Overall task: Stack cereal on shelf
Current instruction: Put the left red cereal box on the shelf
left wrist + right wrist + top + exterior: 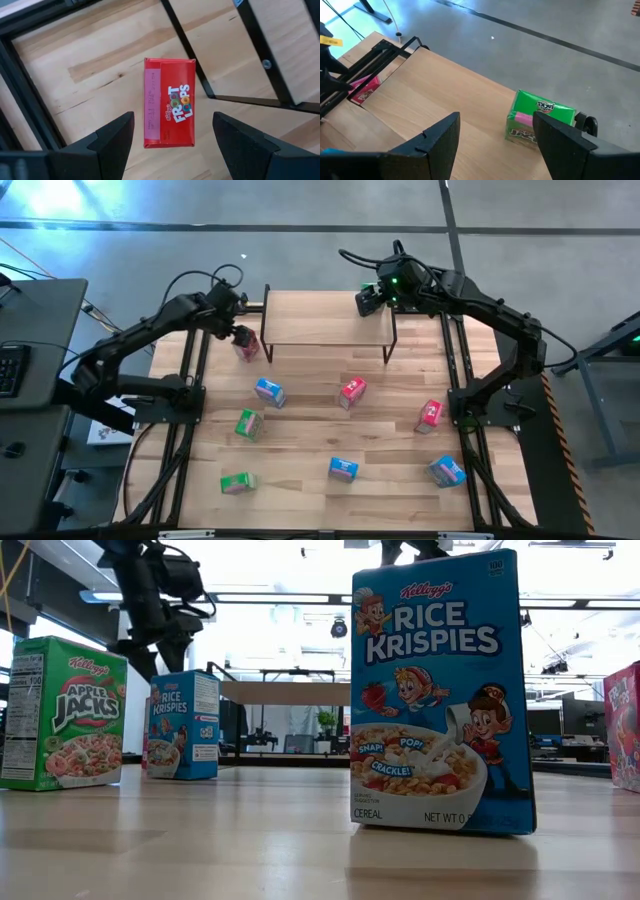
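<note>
High view: shelf (328, 328) at top centre of bench (330, 510); left gripper (243, 340) over a red box (247, 348) by its left legs, right gripper (368, 300) at the shelf's right end.

Left wrist: jaws apart, box between, untouched — light, stiff card; grip the long sides.

Right wrist: jaws apart, green box (538, 121) on shelf.

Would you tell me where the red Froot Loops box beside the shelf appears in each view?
High view: Froot Loops box, just left of the shelf.
Low view: cannot tell it apart.
Left wrist view: centre, ahead of the open left end effector.
Right wrist view: far left, beyond the shelf top.
Shared landmark: the shelf.
</note>
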You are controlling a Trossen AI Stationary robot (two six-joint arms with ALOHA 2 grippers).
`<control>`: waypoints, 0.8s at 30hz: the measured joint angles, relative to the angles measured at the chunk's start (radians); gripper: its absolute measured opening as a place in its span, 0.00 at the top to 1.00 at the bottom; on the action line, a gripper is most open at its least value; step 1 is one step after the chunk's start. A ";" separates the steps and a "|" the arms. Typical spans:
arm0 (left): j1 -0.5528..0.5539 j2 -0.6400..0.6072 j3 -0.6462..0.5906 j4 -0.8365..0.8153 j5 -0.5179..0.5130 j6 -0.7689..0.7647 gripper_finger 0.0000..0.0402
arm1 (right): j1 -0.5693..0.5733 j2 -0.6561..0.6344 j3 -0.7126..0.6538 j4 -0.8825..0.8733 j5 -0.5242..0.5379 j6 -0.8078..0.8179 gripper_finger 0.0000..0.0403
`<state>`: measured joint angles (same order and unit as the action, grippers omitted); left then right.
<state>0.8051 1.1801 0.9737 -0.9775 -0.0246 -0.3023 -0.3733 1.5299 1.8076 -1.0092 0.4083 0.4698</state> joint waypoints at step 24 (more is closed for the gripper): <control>0.000 0.135 0.000 0.003 -0.001 -0.007 0.35 | 0.000 0.000 0.000 0.000 -0.001 0.000 0.40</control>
<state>0.8051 1.3147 0.9733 -0.9748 -0.0258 -0.3096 -0.3736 1.5299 1.8072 -1.0092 0.4076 0.4698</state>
